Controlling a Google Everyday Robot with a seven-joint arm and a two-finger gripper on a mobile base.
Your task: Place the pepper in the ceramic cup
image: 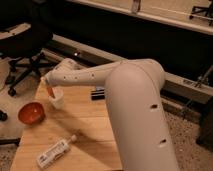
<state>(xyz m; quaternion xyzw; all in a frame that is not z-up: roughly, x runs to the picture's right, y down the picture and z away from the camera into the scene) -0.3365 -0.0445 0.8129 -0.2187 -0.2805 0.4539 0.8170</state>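
Observation:
The slim orange-red pepper (pixel 50 91) hangs upright from my gripper (pixel 48 83), which is opening at its top end. Its lower tip sits at the left rim of the small white ceramic cup (pixel 58 100), at or just inside the opening. The cup stands on the wooden table (pixel 85 130) near its far left edge. My white arm reaches in from the right and covers much of the table's right side.
An orange-red bowl (pixel 31 113) sits left of the cup in front. A white bottle (pixel 55 151) lies on its side near the front edge. A dark flat object (pixel 97 93) lies behind the arm. An office chair (pixel 25 47) stands at the far left.

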